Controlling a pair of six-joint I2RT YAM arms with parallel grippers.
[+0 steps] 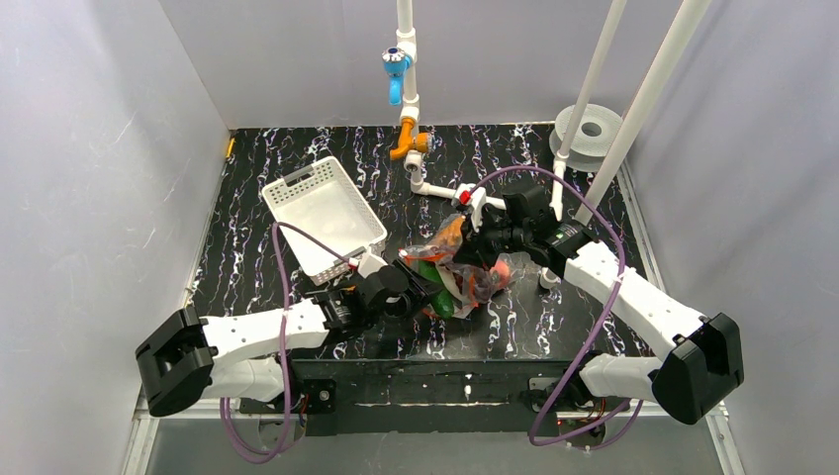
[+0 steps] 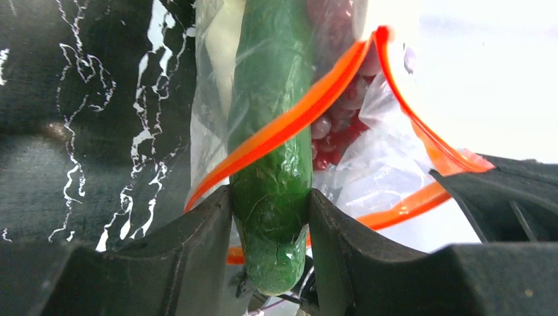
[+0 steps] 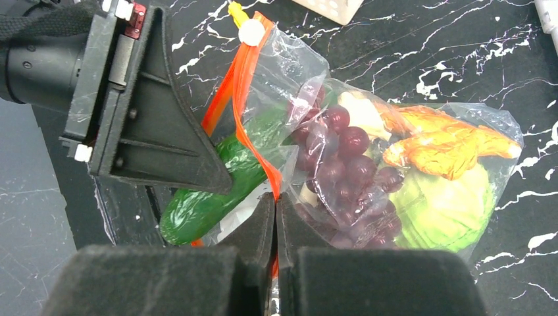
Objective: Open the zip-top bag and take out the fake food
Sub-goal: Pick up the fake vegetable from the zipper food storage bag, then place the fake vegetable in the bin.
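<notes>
Green cucumber [image 2: 270, 131] clamped in left jaws: left wrist; right jaws pinching zip-top bag [image 3: 296, 59]: right wrist.

Lab test booth, white walls [image 1: 89, 168], black marbled tabletop [image 1: 554, 327], white pipework [image 1: 648, 94]

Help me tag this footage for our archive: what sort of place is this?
Probably a boxed-in robot test cell, not a real kitchen: plain pale walls enclose a black marbled tabletop, with a mock pipe tap at the back.
</notes>
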